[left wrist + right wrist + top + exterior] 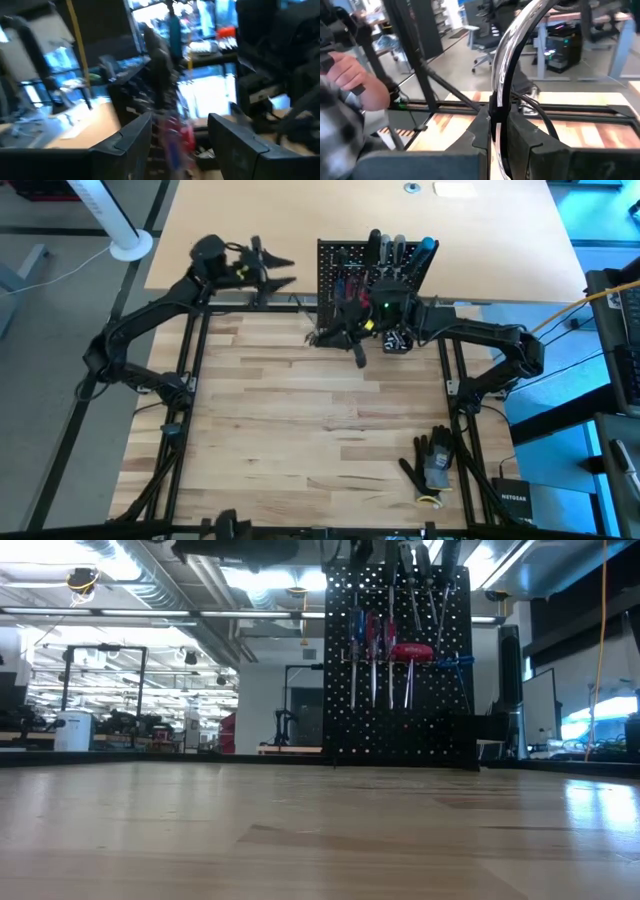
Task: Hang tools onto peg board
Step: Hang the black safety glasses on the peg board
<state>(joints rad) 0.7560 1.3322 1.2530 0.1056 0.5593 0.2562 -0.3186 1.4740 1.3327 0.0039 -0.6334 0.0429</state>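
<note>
The black peg board (372, 268) stands upright at the table's far edge. Several screwdrivers with red and blue handles (388, 652) hang on its near face. My right gripper (338, 335) is just in front of the board's left part, pointing toward the table's left, and is shut on a tool with a shiny metal shaft (506, 65). My left gripper (278, 270) is open and empty left of the board, pointing at its left edge. In the left wrist view the board (160, 75) shows edge-on between the fingers. My right gripper pinches the thin shiny metal shaft (496, 112) between its two fingers (479, 131). The fingers come at it roughly level from the table's right and lie across the shaft. The tool is lifted clear of the table, and one end (359, 357) sticks out toward the far side.
Black gloves (433, 462) lie near the table's right edge at the front. A small dark holder (397, 340) sits at the board's foot, under my right wrist. A person's hand (355, 82) shows beyond the table's near side. The wooden table top (300, 430) stretches out in front of the board.
</note>
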